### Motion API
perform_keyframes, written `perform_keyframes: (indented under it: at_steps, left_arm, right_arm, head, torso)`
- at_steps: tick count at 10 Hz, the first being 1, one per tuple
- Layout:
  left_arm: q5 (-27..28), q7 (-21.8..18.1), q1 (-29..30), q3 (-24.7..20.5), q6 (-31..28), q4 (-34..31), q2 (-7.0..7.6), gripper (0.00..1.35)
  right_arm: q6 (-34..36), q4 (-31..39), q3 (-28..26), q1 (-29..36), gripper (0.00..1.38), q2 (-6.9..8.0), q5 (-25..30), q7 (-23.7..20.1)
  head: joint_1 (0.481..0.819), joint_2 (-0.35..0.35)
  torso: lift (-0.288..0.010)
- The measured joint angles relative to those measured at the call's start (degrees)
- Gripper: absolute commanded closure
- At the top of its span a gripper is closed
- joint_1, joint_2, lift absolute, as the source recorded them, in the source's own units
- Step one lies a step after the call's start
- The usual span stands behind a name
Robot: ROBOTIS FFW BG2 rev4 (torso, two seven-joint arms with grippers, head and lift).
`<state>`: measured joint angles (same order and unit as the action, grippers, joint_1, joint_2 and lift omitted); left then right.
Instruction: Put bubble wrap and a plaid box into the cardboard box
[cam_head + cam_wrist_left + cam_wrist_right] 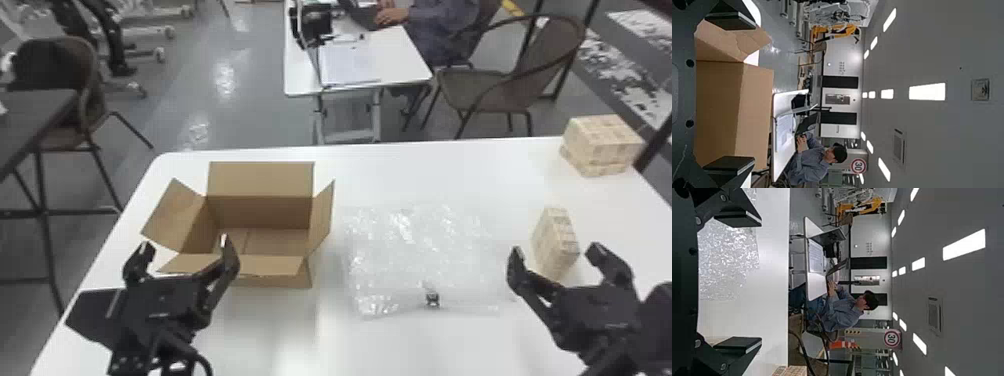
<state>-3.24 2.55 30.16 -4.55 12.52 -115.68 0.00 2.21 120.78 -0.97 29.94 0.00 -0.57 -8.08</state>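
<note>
Round red-ringed sign [858, 165] | reads 30 | background, both wrist views

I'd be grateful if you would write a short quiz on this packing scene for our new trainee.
1. True or false: the bubble wrap lies inside the cardboard box.
2. Choose one: the left gripper's fingers are
a) shut on a flap
b) spread apart, empty
c) shut on the bubble wrap
3. Order from left to right in the head view:
A) bubble wrap
B) nearer plaid box
C) cardboard box

Key: 1. False; 2. b; 3. C, A, B
</note>
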Motion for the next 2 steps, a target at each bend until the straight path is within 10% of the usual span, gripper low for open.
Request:
perform_keyframes:
  at_steps: [2]
  left_arm:
    - [0.0,0.0,-0.3,0.2,-0.3,0.0,0.00,0.10]
  right_arm:
    - [-0.1,-0.1,0.0,-0.1,0.22,0.00,-0.1,0.0]
  head:
    - [0.695,0.096]
  torso:
    - [-0.108]
